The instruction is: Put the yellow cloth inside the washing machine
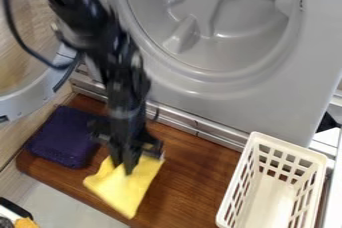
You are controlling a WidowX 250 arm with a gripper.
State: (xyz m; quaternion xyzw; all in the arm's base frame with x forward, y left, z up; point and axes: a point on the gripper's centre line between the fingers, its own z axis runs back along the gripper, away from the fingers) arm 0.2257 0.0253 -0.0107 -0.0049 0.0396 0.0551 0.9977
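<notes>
The black gripper (127, 169) hangs down over the wooden board, its lower end against the upper part of the yellow cloth (125, 190). Whether it grips the fabric cannot be made out. The cloth spreads out below and to both sides of the gripper, its lowest corner near the board's front edge. Behind the arm, the grey washing machine (220, 89) stands with its round opening uncovered and its drum (234, 22) in view. Its door (30, 94) is swung out to the left.
A folded dark purple cloth (61, 137) lies on the left of the wooden board (184, 184). A white plastic basket (229, 189) stands at the right, below the machine's front. A black cable loops beside the arm, in front of the door.
</notes>
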